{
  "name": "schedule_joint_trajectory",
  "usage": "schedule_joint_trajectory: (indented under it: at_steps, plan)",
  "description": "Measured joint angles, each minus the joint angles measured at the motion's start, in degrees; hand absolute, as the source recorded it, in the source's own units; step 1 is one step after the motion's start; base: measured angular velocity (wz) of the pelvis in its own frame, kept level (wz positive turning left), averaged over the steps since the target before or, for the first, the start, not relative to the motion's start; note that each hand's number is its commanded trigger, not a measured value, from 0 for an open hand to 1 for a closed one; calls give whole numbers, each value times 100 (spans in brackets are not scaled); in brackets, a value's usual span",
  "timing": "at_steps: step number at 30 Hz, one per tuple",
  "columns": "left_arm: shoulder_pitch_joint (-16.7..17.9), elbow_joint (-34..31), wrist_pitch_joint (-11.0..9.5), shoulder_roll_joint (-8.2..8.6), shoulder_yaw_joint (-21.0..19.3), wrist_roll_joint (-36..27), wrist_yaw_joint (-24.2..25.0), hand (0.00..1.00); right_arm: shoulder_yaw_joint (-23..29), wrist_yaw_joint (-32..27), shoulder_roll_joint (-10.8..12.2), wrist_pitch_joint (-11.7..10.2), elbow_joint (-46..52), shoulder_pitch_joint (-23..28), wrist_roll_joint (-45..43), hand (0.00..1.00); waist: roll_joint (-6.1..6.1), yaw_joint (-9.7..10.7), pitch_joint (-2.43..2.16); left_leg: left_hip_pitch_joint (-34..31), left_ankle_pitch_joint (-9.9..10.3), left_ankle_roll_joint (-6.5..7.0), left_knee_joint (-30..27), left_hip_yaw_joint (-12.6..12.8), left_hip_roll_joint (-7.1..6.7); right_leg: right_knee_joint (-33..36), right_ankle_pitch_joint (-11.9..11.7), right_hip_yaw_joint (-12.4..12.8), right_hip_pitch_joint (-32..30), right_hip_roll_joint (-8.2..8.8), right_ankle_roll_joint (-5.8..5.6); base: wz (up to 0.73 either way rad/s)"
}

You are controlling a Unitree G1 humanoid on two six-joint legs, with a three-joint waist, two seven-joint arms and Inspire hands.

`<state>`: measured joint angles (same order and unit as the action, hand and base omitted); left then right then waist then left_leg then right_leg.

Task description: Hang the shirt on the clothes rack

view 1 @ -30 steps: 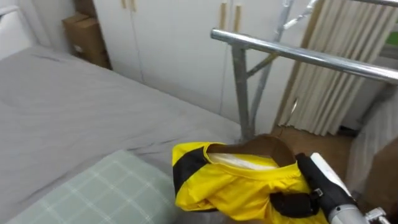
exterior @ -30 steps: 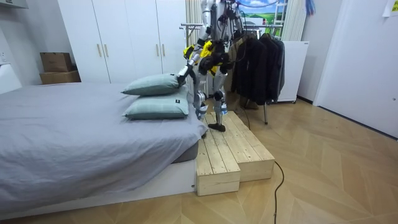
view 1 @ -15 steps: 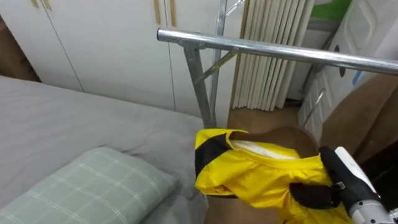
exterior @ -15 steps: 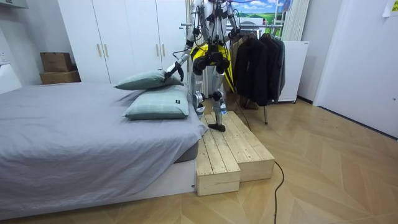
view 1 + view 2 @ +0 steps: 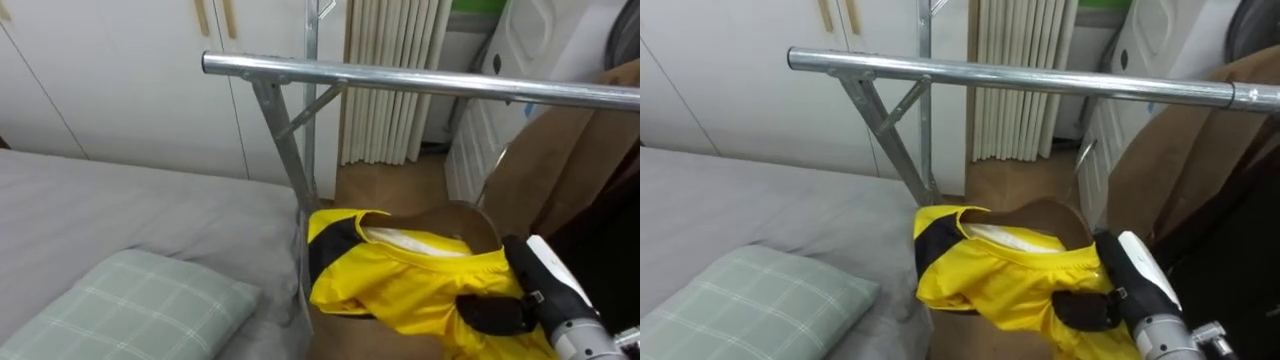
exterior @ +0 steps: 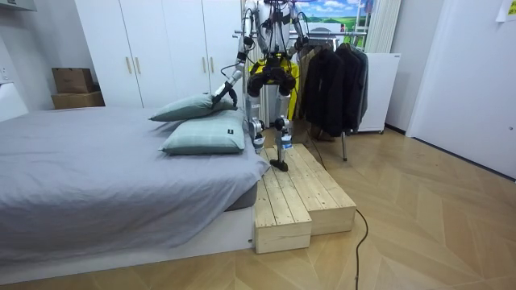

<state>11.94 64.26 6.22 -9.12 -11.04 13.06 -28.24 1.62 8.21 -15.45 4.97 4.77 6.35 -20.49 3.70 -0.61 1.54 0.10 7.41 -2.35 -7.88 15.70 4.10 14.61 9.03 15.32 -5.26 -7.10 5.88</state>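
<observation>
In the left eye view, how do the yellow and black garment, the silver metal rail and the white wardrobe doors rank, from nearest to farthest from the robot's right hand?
1. The yellow and black garment: gripped by the right hand, low in the view.
2. The silver metal rail: above and ahead of the hand.
3. The white wardrobe doors: behind the rail, at the upper left.

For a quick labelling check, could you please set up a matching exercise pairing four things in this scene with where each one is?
Things:
1 yellow garment
2 metal rail
3 checked pillow
4 wooden platform

Places:
A on the grey bed
B under the robot's feet
C gripped by the right robot hand
D crossing the view above the garment

Pairs: 1-C, 2-D, 3-A, 4-B.
</observation>
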Motion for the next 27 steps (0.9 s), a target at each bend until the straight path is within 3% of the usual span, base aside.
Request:
schedule_joint_trajectory:
  at_steps: [11,15,19,27]
  plan:
    - [-15,-5,1,1,-15,5,-23,0,-93,269,-221,10,549,-138,-231,100,80,-31,-57,53,-1,-1,1,-24,14,-100,-51,-67,113,15,27,0]
    - [-16,-14,-1,1,-14,5,-24,0,-92,348,-220,13,584,-138,-280,100,94,-41,-67,62,-1,-2,-1,-63,15,-98,-56,-116,133,22,27,4]
    - [-2,-14,-138,2,-87,52,-24,0,-43,369,-210,18,884,-184,-836,100,109,-157,-78,55,-2,-2,-30,-62,15,-101,-66,-139,133,26,19,0]
    - [8,-14,-189,1,-101,47,-39,0,-43,-40,-151,-20,1145,-265,-1363,100,107,-157,-84,58,-2,-2,-53,-72,22,-96,-78,-151,148,23,25,0]
